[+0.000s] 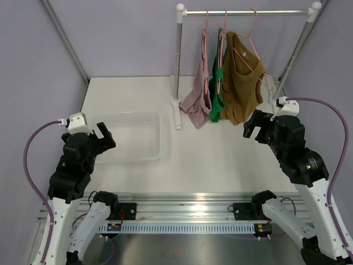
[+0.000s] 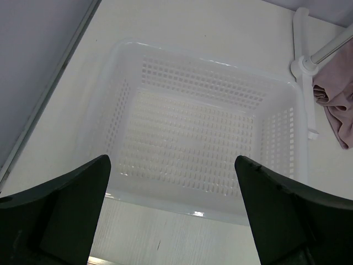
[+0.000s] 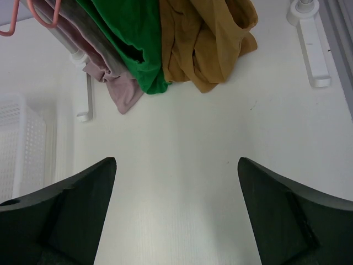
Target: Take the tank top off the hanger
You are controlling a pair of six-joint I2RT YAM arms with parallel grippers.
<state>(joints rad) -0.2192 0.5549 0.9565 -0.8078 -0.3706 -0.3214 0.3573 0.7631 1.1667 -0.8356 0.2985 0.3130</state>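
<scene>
3 tops hang bunched on pink hangers (image 1: 269, 83) from the rail (image 1: 248, 12) at the table's far side: a mauve top (image 1: 197, 98), a green top (image 1: 218, 99) and a brown top (image 1: 242, 83). The right gripper (image 1: 255, 125), wide and empty, hovers just short of the brown top. The left gripper (image 1: 105, 138), also wide, hangs over the white basket (image 1: 127, 115). A pinch could catch 2 garments at once, and a hard pull could drag a hanger off the rail.

Tank top (image 1: 242, 88) (brown) hangs beside green top (image 1: 218, 107).
</scene>
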